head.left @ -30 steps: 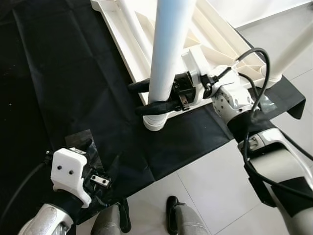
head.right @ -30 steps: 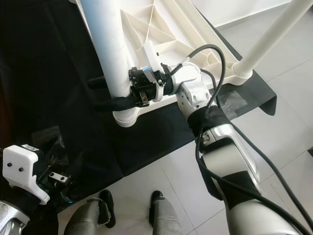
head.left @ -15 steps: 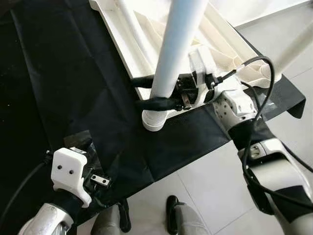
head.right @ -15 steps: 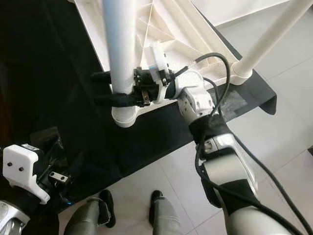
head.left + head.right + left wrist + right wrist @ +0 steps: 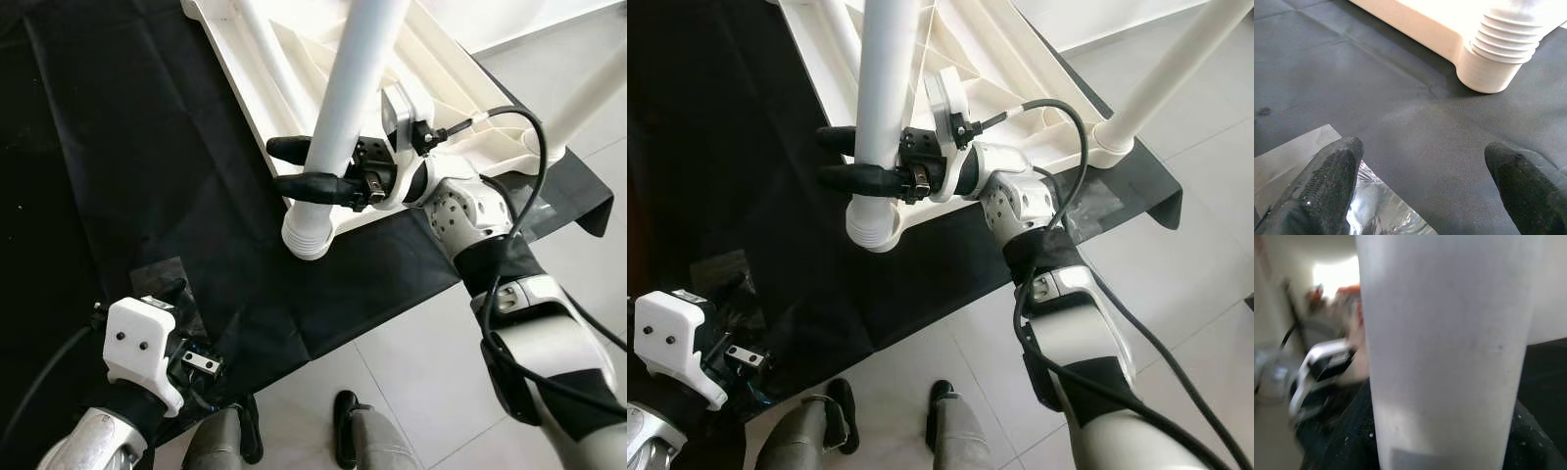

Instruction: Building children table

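Right gripper (image 5: 318,168) clamped on white table leg (image 5: 345,108), now swung nearer upright since a second ago, threaded end (image 5: 306,235) over upturned tabletop (image 5: 446,93) corner socket: seating likely under way. Left gripper (image 5: 1422,183) open over black cloth (image 5: 147,166), holding nothing.

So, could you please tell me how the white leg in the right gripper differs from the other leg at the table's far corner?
The held leg is clamped between the right gripper fingers, while the corner leg stands free of either gripper. The held leg's ribbed threaded end is exposed just off the tabletop corner; the corner leg's base sits in its socket. Both are plain white tubes.
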